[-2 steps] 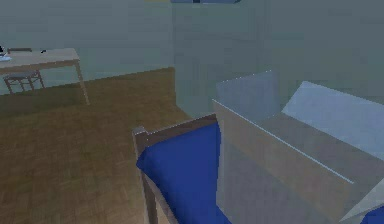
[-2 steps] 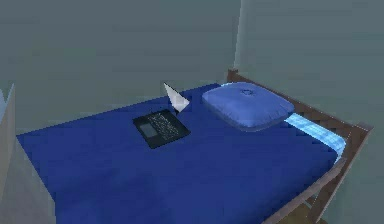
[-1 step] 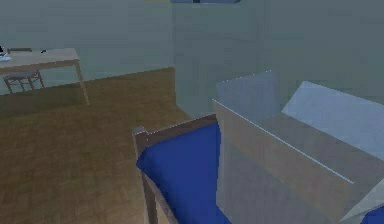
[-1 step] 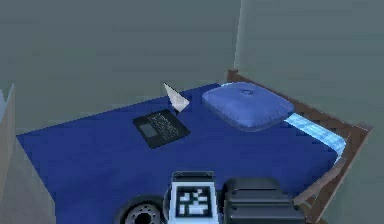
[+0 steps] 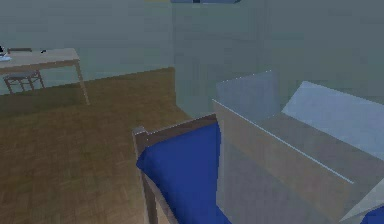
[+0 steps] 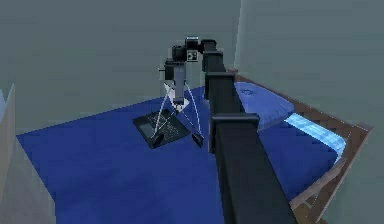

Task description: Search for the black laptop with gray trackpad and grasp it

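The forward view looks over a brown wooden floor [image 5: 70, 150] toward a pale green wall [image 5: 120, 35]. At ten o'clock a light wooden desk [image 5: 45, 60] stands against that wall. A chair [image 5: 20, 82] is tucked under its left end, and a few small things on the desktop are too small to name. At six o'clock the corner of a bed [image 5: 180, 175] comes in, with a deep blue cover and a wooden frame post at its near corner. From three to five o'clock a large pale box [image 5: 290, 150] stands on the bed, its flaps raised.

In the arm side view the blue bed cover [image 6: 90, 165] spreads from eight o'clock to the centre. The arm [image 6: 235, 150] rises from six o'clock toward twelve. The gripper [image 6: 178, 132] hangs at its far end, near the middle of the picture, with its thin fingers [image 6: 160, 120] pointing down at the bed. A flat black slab that looks like the laptop [image 6: 150, 128] lies on the cover right at and behind those fingers, a little toward nine o'clock of them. The claw stands open and holds nothing; I cannot tell whether it touches the laptop. At three o'clock a pale blue patterned pillow [image 6: 315, 135] lies near the wooden bed frame [image 6: 335, 170], and a darker blue pillow [image 6: 258, 100] lies at two o'clock.
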Controlling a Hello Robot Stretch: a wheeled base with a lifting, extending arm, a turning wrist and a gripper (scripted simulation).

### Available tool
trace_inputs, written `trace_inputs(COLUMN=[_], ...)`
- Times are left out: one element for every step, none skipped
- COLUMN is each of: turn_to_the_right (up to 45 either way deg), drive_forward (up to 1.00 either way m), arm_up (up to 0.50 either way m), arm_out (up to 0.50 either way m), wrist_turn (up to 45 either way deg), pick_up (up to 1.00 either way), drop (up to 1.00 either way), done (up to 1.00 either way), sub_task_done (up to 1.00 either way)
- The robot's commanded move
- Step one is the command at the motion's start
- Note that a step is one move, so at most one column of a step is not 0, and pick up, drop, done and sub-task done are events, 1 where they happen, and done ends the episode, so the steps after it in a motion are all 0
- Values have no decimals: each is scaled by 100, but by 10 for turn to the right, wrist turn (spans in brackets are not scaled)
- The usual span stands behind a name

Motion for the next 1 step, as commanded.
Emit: trace_inputs(turn_to_the_right=[0], drive_forward=[0], arm_up=[0], arm_out=[0], wrist_turn=[450], pick_up=[0], drop=[0], done=[0], sub_task_done=[0])
